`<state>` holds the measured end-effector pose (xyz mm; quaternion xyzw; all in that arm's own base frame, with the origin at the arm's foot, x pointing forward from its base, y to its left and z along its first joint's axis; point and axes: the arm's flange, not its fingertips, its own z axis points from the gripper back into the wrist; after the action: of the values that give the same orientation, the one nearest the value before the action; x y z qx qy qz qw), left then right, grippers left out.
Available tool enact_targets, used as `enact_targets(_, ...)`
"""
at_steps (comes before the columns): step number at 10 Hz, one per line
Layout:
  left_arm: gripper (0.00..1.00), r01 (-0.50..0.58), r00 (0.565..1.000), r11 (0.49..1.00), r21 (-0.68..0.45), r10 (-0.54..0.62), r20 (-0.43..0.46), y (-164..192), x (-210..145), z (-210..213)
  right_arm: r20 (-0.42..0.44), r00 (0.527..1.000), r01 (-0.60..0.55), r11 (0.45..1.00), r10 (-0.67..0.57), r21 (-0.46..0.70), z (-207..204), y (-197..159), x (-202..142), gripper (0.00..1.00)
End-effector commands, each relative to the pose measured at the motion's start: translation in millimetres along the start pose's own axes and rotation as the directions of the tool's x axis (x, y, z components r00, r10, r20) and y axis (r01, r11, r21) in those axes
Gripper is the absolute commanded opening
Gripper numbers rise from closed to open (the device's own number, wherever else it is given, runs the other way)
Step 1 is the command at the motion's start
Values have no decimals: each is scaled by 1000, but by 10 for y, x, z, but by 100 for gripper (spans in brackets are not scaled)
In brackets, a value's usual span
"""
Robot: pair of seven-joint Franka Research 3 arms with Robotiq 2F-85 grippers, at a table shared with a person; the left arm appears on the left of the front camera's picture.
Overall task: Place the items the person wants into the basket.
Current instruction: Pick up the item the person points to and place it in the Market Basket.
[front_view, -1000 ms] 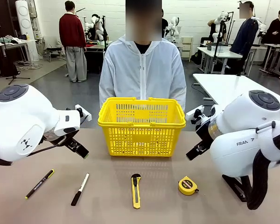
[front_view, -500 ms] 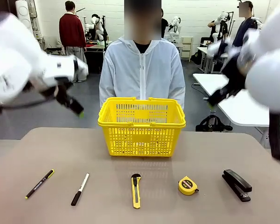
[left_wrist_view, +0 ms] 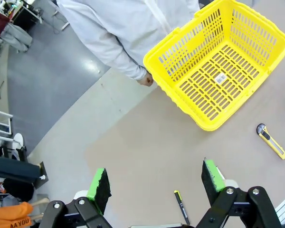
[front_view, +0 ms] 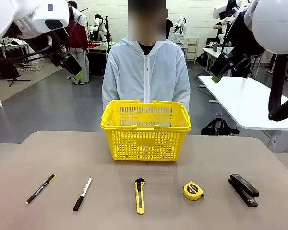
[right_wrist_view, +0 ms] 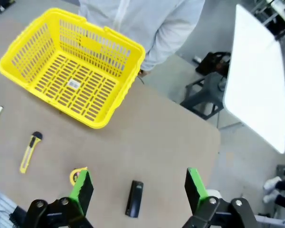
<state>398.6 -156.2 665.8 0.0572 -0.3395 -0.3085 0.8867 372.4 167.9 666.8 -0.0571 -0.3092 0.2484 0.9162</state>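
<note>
The yellow basket (front_view: 145, 129) stands empty at the table's far middle, right in front of the person (front_view: 146, 72) in the white jacket. Along the near edge lie the black pen with yellow trim (front_view: 40, 189) at the left and the yellow-and-black tape measure (front_view: 193, 190) right of centre. My left gripper (front_view: 77, 75) hangs open high at the upper left, far above the table. My right gripper (front_view: 215, 77) hangs open high at the upper right. From the left gripper (left_wrist_view: 156, 183) I look down on the pen (left_wrist_view: 182, 206) and the basket (left_wrist_view: 218, 71). The right gripper (right_wrist_view: 138, 186) looks down on the tape measure (right_wrist_view: 76, 175) and the basket (right_wrist_view: 71, 71).
A black-and-white marker (front_view: 82, 194), a yellow utility knife (front_view: 140, 195) and a black stapler (front_view: 244, 189) lie in the same front row. The person's hand (left_wrist_view: 145, 79) hangs beside the basket's far rim. A white table (right_wrist_view: 256, 71) stands off to the right.
Both arms have risen from table height to well above the table and swung outward, which uncovered the stapler. Both grippers stayed open. The things on the table have not moved.
</note>
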Motion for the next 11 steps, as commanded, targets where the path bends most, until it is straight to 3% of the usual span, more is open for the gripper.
enact_targets(1, 100, -13, 1000, 998, 56, 15, -26, -70, -51, -39, -78, 997, -7, 997, 1, -81, -172, 90, -85, 100)
enact_targets(2, 100, 0, 1000, 1000, 0, 0, 0, 0, 0, 0, 0, 1000, 0, 1000, 0, 0, 0, 0, 0, 100)
enact_targets(5, 100, 0, 1000, 1000, 8, 0, -5, -1, -2, -4, -23, 1000, -7, 1000, 7, -19, -64, 13, -17, 100)
enact_targets(6, 100, -81, 996, 985, -151, 74, -51, 336, -160, 64, -27, 1000, 13, 996, -11, 88, 82, -177, -203, 100)
enact_targets(8, 100, -184, 983, 897, -401, 172, -67, 946, -552, 363, -7, 998, 63, 941, -64, 333, 389, -703, -639, 100)
enact_targets(9, 100, -230, 972, 864, -448, 221, -74, 1099, -734, 439, 33, 991, 105, 906, -129, 410, 504, -967, -841, 100)
enact_targets(11, 100, -300, 950, 848, -437, 305, -62, 1407, -1040, 701, 51, 979, 149, 865, -197, 479, 689, -1300, -1221, 100)
